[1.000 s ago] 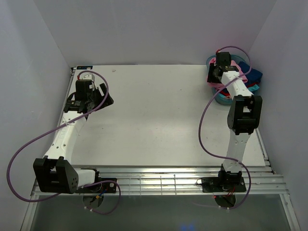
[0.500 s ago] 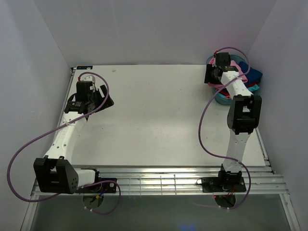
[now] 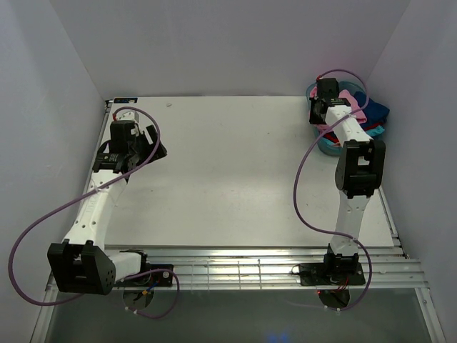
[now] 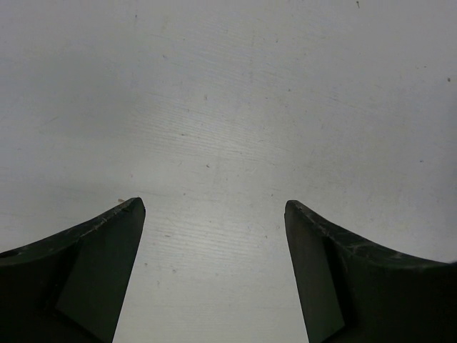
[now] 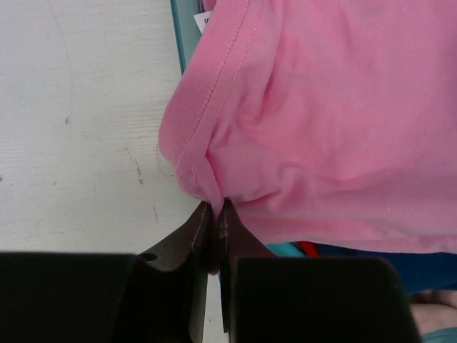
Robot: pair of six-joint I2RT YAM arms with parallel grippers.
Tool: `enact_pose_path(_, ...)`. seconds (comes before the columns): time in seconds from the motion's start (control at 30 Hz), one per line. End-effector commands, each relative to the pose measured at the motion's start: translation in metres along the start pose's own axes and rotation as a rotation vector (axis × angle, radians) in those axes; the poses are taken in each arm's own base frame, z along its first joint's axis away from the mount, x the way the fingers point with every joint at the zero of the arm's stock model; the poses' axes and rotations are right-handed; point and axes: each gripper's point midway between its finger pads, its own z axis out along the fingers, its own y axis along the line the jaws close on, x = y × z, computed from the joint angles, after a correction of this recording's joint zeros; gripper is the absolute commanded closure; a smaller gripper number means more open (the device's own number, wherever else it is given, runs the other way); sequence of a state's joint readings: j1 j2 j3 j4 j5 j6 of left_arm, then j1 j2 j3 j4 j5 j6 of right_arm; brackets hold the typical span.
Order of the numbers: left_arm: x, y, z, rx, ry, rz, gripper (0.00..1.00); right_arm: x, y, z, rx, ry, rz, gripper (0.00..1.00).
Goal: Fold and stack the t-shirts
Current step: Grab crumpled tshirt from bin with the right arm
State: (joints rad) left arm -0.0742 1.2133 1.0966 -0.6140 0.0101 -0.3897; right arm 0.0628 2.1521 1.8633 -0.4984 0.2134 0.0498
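Right claw tight on pink t-shirt hem — seemingly beside teal tub.

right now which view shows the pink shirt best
The right wrist view: the pink shirt fills it, hem stitching clear, a fold pinched between the right fingers. The top view shows it only as a small patch, partly hidden by the right arm. The left wrist view shows none.

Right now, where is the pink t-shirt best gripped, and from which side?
Grip the pink t-shirt at its stitched hem, where it bulges over the teal tub's rim toward the table. Coming from the table side probably works best: the edge folds thin there. The right gripper pinches it there.
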Motion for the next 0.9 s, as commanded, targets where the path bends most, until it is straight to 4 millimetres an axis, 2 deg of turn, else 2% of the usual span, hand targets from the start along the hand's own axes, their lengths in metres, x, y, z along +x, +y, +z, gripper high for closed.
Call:
enact_pose_path(0.0, -0.012, 0.002, -0.012, -0.013, -0.057, 0.013, 0.10, -0.010, -0.002, -0.009, 0.043, -0.030, -0.015, 0.92)
enact_pose_path(0.17, -0.008, 0.001, -0.011, -0.002, -0.043, 0.006, 0.10, -0.034, 0.003, -0.033, 0.026, -0.091, -0.016, 0.92)
enact_pose_path(0.2, -0.005, 0.001, -0.010, 0.000, -0.035, 0.000, 0.10, -0.043, 0.005, -0.043, 0.017, -0.116, -0.015, 0.92)
enact_pose_path(0.33, -0.003, 0.001, -0.010, 0.000, -0.032, -0.012, 0.10, -0.060, 0.012, -0.068, 0.003, -0.170, -0.034, 0.92)
enact_pose_path(0.47, -0.002, 0.002, -0.012, 0.001, -0.037, -0.015, 0.10, -0.081, 0.029, -0.100, -0.015, -0.233, -0.064, 0.92)
enact_pose_path(0.53, 0.002, -0.004, -0.013, 0.035, -0.024, -0.013, 0.10, -0.094, 0.035, -0.113, -0.013, -0.268, -0.069, 0.92)
enact_pose_path(0.67, 0.002, -0.003, -0.016, 0.034, -0.034, -0.009, 0.10, -0.105, 0.056, -0.127, -0.075, -0.288, -0.087, 0.92)
enact_pose_path(0.7, 0.002, -0.002, -0.017, 0.030, -0.036, -0.007, 0.10, -0.103, 0.064, -0.131, -0.113, -0.281, -0.097, 0.92)
enact_pose_path(0.73, 0.001, -0.001, -0.018, 0.027, -0.043, -0.007, 0.10, -0.110, 0.087, -0.142, -0.200, -0.304, -0.113, 0.92)
enact_pose_path(0.8, -0.001, -0.002, -0.020, 0.029, -0.057, -0.003, 0.10, -0.110, 0.119, -0.152, -0.291, -0.294, -0.141, 0.92)
enact_pose_path(0.83, -0.002, -0.002, -0.020, 0.029, -0.057, -0.003, 0.10, -0.108, 0.157, -0.168, -0.398, -0.299, -0.179, 0.92)
enact_pose_path(0.87, -0.003, -0.003, -0.020, 0.030, -0.060, -0.003, 0.10, -0.125, 0.177, -0.188, -0.456, -0.354, -0.190, 0.92)
